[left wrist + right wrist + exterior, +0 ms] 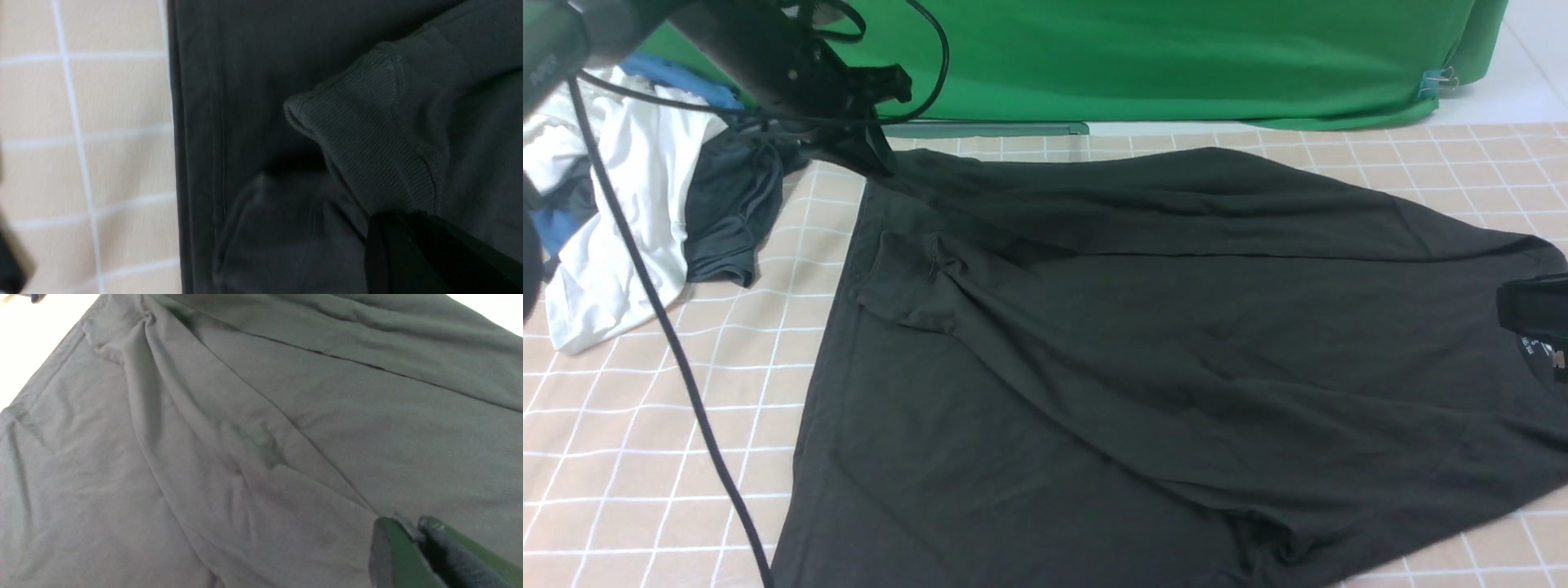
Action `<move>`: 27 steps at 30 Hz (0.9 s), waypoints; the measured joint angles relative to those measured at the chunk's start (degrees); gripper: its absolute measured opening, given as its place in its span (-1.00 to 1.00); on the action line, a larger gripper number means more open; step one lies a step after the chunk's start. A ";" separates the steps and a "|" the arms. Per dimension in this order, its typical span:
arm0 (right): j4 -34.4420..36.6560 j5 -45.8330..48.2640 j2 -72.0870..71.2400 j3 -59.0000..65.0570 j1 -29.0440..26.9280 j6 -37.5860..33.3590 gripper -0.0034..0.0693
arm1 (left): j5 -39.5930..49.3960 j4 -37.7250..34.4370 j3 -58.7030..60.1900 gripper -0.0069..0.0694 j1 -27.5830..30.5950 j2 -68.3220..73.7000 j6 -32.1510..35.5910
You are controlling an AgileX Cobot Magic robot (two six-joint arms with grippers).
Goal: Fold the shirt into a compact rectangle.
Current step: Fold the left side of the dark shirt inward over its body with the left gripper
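The black shirt (1160, 327) lies spread wide over the checked table, with one long edge folded over its middle. A ribbed sleeve cuff (903, 265) rests on the body near the left hem and fills the left wrist view (367, 139). My left gripper (878, 159) is at the far left corner, shut on a pinch of the shirt that rises to it; its dark fingers (392, 237) press together. My right gripper (1511, 306) is at the right edge by the neck label (1531, 347). Its green fingers (388, 543) are nearly shut and empty above the shirt (245, 437).
A heap of other clothes lies at the far left: a white garment (629, 204), a dark grey one (727, 212) and blue cloth (678, 77). A black cable (686, 384) runs down across the left of the table. A green backdrop (1176, 57) hangs behind.
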 joint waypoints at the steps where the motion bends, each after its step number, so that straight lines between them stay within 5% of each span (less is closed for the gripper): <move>1: 0.00 -0.08 0.00 0.00 0.00 0.00 -0.65 | 0.58 0.05 0.06 -0.77 0.00 -0.94 -0.35; 11: 0.00 -0.93 0.00 0.00 0.00 0.00 -0.65 | 1.36 0.00 7.21 -0.77 0.00 -12.48 -8.35; 27: 0.00 -0.13 0.00 0.00 0.00 0.00 -0.65 | -4.13 -0.05 48.69 -0.77 -0.01 -35.24 -12.00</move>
